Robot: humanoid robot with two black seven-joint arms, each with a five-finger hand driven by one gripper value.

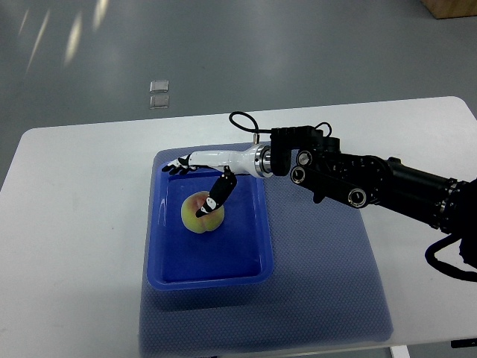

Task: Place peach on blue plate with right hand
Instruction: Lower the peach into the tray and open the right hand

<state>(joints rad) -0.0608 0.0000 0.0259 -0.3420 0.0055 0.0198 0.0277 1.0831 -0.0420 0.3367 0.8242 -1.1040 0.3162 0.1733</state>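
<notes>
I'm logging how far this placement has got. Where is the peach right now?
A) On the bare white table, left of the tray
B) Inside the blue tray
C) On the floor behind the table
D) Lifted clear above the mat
B: the peach rests on the floor of the blue tray, with the right hand spread just above it and a dark fingertip over its top edge.

You've got a white rounded tabletop [82, 216] carrying a textured blue-grey mat [328, 276]. Beyond its far edge, on the grey floor [246, 52], two small clear square tiles [158, 94] sit touching, one behind the other.
</notes>
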